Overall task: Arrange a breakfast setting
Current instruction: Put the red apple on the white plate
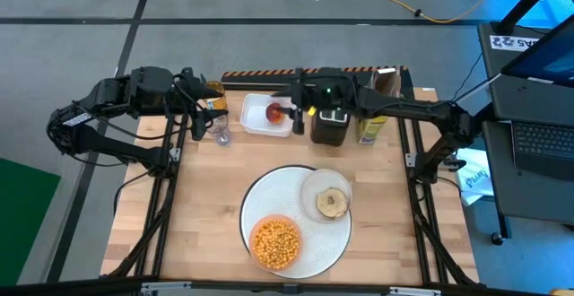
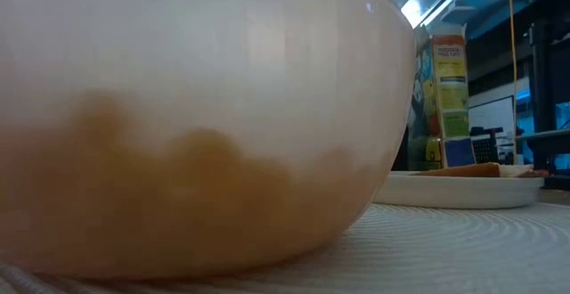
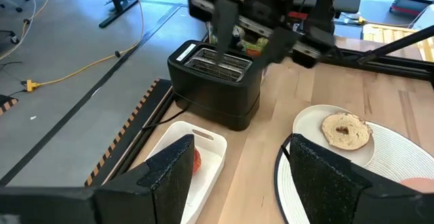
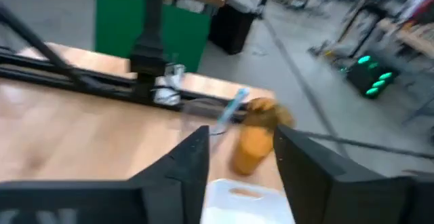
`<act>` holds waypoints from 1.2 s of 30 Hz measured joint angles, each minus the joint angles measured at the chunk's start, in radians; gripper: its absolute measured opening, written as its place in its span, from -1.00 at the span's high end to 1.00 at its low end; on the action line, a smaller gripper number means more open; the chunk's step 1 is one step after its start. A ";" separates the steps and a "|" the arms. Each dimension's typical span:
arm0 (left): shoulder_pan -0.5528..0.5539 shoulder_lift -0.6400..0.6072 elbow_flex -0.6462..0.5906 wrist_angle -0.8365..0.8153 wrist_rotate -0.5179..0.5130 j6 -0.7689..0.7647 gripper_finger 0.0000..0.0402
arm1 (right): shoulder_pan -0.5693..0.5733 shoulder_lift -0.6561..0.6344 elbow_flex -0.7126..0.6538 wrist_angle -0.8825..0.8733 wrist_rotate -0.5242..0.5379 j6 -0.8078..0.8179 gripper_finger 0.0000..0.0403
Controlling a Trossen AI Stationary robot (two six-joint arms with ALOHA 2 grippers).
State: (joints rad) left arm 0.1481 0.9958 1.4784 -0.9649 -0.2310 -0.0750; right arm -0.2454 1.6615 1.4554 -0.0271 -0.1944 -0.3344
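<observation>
Red round apple [image 1: 273, 112] lies in white rectangular tray [image 1: 256, 126] at worktop's far edge, right gripper [image 1: 293, 117] high above it, jaws part open, empty. Judged firm, smooth, slippery: grip across widest middle. Left gripper [image 1: 201, 108] waits near, jaws open.

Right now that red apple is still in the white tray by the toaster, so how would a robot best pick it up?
Probably from straight above, fingers closing across the red apple's round middle. The white tray's low walls block a sideways approach. The right gripper hovers part open high above it.
</observation>
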 joint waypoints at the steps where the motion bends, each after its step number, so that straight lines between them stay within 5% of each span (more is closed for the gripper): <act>1: 0.000 0.000 0.000 0.000 0.000 0.000 -0.13 | -0.004 0.000 0.000 0.015 0.006 -0.025 0.16; 9: 0.000 0.000 0.000 0.000 0.000 0.000 -0.13 | -0.040 0.038 0.016 -0.015 0.090 -0.119 -0.48; 15: 0.000 0.000 0.000 0.000 0.000 0.000 -0.13 | -0.041 0.186 0.246 -0.243 0.045 -0.197 -0.95; 25: 0.000 0.000 0.000 0.000 0.004 0.000 -0.13 | -0.088 0.544 0.814 -0.842 0.066 -0.329 -0.82; 30: 0.000 0.000 0.000 0.000 0.004 0.000 -0.13 | -0.134 0.646 0.880 -0.953 -0.082 -0.319 -0.92; 36: 0.000 0.000 0.000 0.000 0.006 0.000 -0.13 | -0.134 0.694 0.883 -0.987 -0.026 -0.426 -0.97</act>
State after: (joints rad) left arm 0.1478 0.9957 1.4784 -0.9649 -0.2249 -0.0752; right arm -0.3793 2.3557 2.3384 -1.0137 -0.2205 -0.7599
